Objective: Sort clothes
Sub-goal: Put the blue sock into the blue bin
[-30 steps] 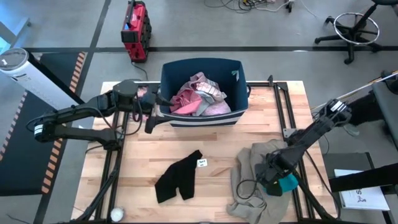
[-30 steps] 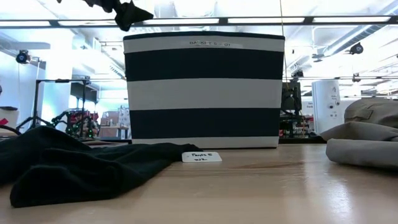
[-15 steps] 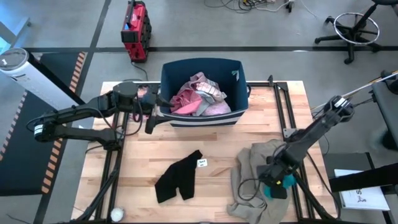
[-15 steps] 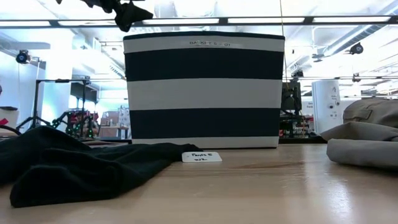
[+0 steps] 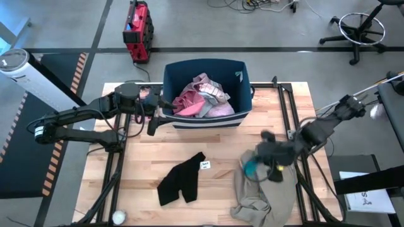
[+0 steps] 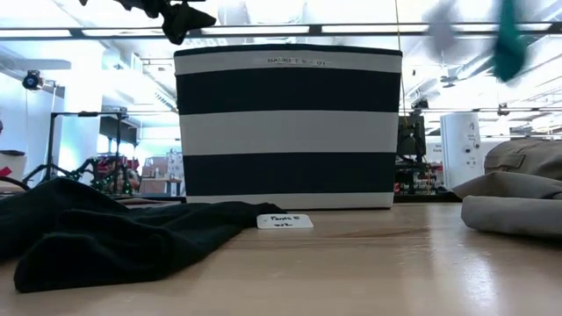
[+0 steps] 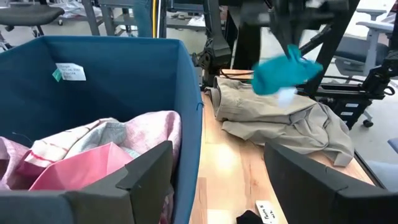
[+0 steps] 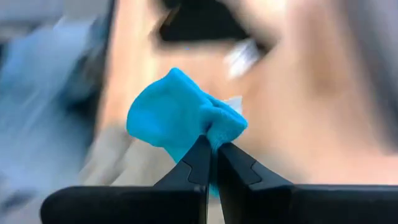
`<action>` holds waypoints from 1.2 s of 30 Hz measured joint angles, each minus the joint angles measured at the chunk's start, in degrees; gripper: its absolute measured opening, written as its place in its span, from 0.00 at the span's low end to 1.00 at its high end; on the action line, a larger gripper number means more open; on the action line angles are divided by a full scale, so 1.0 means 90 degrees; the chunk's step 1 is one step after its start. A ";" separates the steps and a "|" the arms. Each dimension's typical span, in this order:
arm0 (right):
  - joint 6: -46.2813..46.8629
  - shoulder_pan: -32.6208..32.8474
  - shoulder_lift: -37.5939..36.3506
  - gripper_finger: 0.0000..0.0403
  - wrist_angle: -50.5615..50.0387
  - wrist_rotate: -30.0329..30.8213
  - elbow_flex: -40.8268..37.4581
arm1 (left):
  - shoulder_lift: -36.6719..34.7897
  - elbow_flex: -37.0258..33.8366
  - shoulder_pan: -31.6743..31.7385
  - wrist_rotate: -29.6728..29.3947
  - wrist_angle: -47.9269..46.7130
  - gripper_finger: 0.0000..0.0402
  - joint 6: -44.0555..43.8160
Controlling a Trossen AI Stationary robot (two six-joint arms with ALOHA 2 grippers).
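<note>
Teal cloth, a small teal piece [image 8: 180,109], is now pinched between the closed fingers of the right gripper [image 8: 211,155] and has been lifted off the khaki-beige garment [image 5: 262,189], where it lay a second ago; a carry toward the navy striped bin [image 5: 205,120] seems under way. The left gripper [image 7: 214,180], fingers spread, is held beside the bin. A black piece [image 5: 183,180] is left on the wooden table [image 5: 139,170]; office chairs and cables are seen beyond.

Four cameras cover one wooden table [image 5: 139,183].

The high view looks down at a slant; the low view sits at tabletop height, close to the striped bin [image 6: 288,127]. The left wrist camera faces over the bin's rim toward khaki clothes [image 7: 280,115], shared with the overhead; the right wrist camera looks closely past its fingers.
</note>
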 joint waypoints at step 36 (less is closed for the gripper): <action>-0.4322 -0.7008 0.3478 0.00 0.3385 -0.2624 0.1668 | 0.0074 -0.0017 0.0001 0.0004 -0.0080 0.60 0.0003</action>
